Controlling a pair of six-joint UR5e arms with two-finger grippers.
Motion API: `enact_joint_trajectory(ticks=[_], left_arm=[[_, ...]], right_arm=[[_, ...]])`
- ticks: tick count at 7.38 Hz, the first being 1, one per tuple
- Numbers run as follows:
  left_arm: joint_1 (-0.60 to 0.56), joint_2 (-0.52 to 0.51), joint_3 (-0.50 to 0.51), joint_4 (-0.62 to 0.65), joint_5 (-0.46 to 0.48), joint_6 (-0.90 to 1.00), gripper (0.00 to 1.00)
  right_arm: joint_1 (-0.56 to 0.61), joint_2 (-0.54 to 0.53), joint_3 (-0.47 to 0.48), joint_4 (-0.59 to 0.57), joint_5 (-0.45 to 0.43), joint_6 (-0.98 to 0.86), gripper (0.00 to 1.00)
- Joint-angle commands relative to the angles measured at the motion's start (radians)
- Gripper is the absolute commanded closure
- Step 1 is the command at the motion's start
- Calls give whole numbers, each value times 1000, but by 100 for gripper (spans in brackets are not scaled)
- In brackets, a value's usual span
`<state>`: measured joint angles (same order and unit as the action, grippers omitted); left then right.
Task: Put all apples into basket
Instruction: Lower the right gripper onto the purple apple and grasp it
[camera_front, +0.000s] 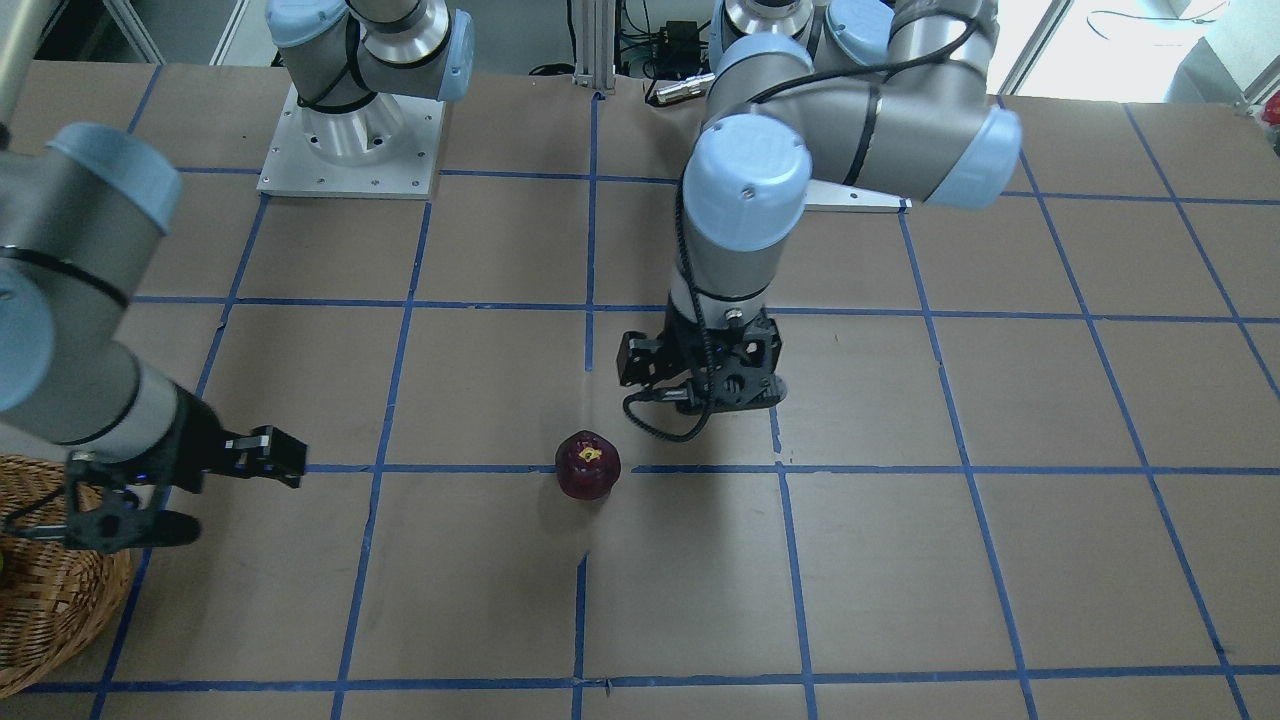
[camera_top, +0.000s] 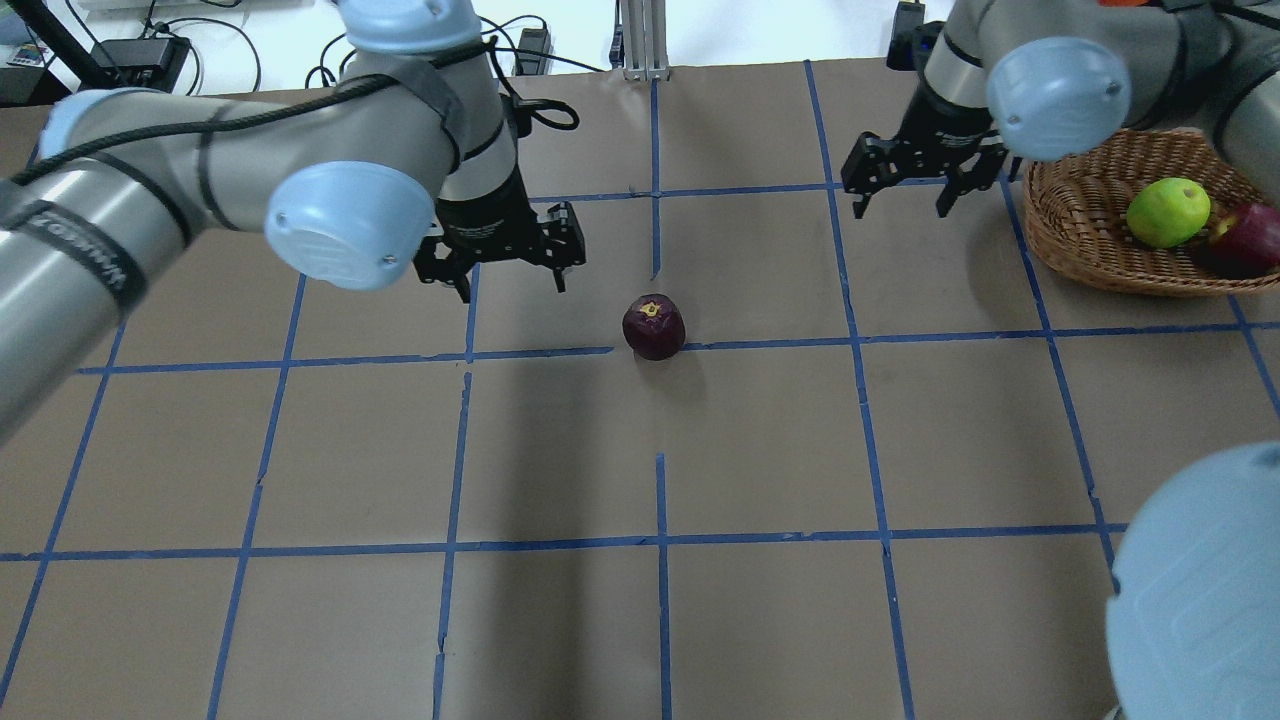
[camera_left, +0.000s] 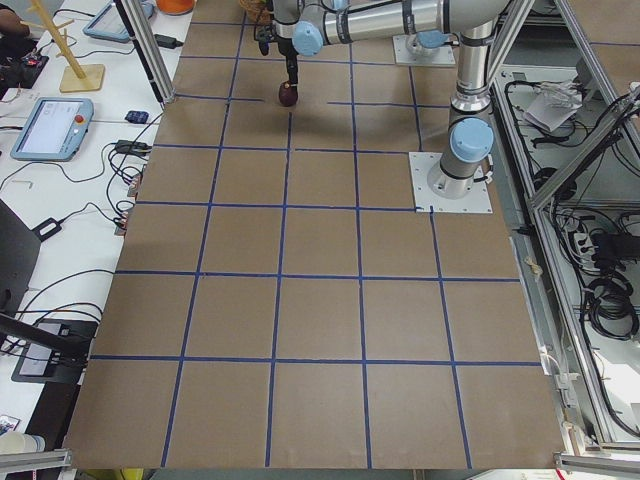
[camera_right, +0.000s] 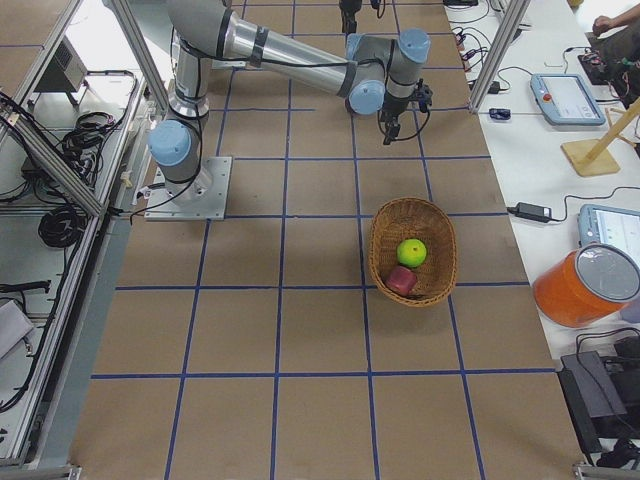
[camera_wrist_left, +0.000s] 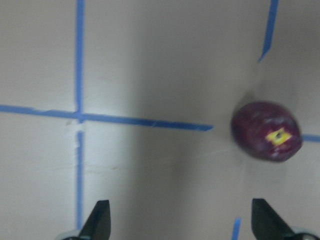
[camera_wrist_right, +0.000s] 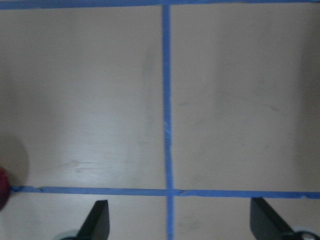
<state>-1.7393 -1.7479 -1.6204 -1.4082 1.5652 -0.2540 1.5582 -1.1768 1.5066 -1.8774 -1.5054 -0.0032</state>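
The dark maroon apple with a yellow spot stands on the table near the middle; it also shows in the front view and the left wrist view. My left gripper is open and empty, hovering beside the apple on its left, apart from it. The wicker basket sits at the right and holds the green apple and the red apple. My right gripper is open and empty, just left of the basket. A sliver of the maroon apple shows at the right wrist view's left edge.
Blue tape lines grid the brown table. The arm base plates stand at the robot's side. Tablets and an orange bucket sit on a side bench beyond the table edge near the basket.
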Motion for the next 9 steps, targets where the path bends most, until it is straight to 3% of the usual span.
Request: enact_joint_trajectory(ticks=[1,2,4,5,9], left_arm=[[110,157,-1,-235,3,219,0],[133,191,-9,-233,4,245,0],[138,208,-12,-148,25,246,0],[139,197,-15,-93,20,239,0],[139,197,-12,-90,21,240,0]], right_arm=[[225,5,3,-88,1,309,0],[311,28,7,-123,-9,438,0],[405,116,4,-199,-90,521,0],[410,146,12,-238,-73,544,0],[438,229,18,-241,-117,551,0]])
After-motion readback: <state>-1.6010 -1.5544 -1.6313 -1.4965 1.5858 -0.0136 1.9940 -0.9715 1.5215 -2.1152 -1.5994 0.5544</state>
